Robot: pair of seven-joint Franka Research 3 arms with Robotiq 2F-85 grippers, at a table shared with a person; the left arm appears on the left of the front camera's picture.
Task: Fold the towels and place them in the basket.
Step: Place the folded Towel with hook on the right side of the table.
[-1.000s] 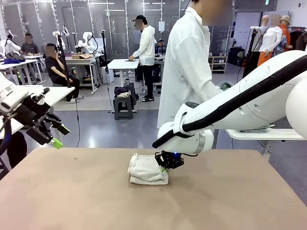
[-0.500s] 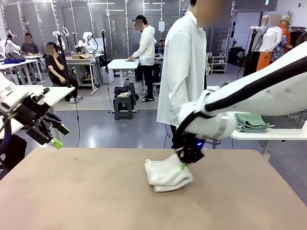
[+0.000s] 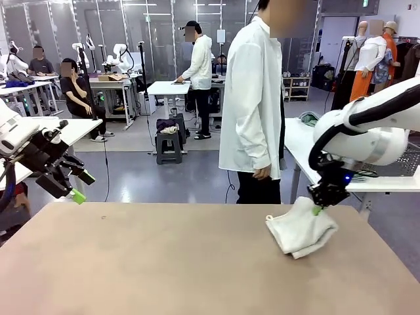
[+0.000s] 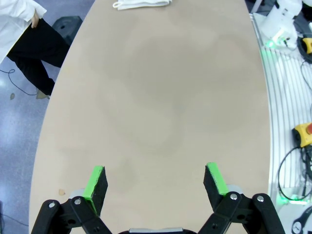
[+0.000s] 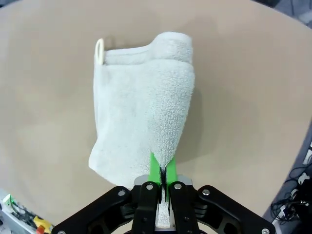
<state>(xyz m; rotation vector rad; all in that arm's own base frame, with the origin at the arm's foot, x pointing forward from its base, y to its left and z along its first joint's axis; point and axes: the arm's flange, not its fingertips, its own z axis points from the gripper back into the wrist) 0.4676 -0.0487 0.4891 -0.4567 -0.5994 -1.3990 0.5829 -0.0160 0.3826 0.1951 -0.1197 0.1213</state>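
A folded off-white towel [image 3: 300,228] hangs low over the right part of the tan table [image 3: 164,262]; my right gripper [image 3: 320,209] is shut on its upper right corner. In the right wrist view the towel [image 5: 141,107] droops away from the pinched green pads [image 5: 155,168] of the right gripper [image 5: 159,171], loop tag at its far corner. My left gripper [image 3: 73,186] hovers open above the table's left end. Its spread left gripper fingers [image 4: 156,184] hold nothing, with the towel [image 4: 142,4] far off. A dark mesh basket [image 3: 408,161] sits on the side table behind my right arm.
A person in a white coat [image 3: 252,98] stands at the table's far side, one hand [image 3: 262,173] hanging down. A white side table [image 3: 296,141] at the far right carries a greenish cloth [image 3: 308,118].
My right gripper has carried the folded towel from the table's middle to the right side, lifting it. The left arm has not moved.
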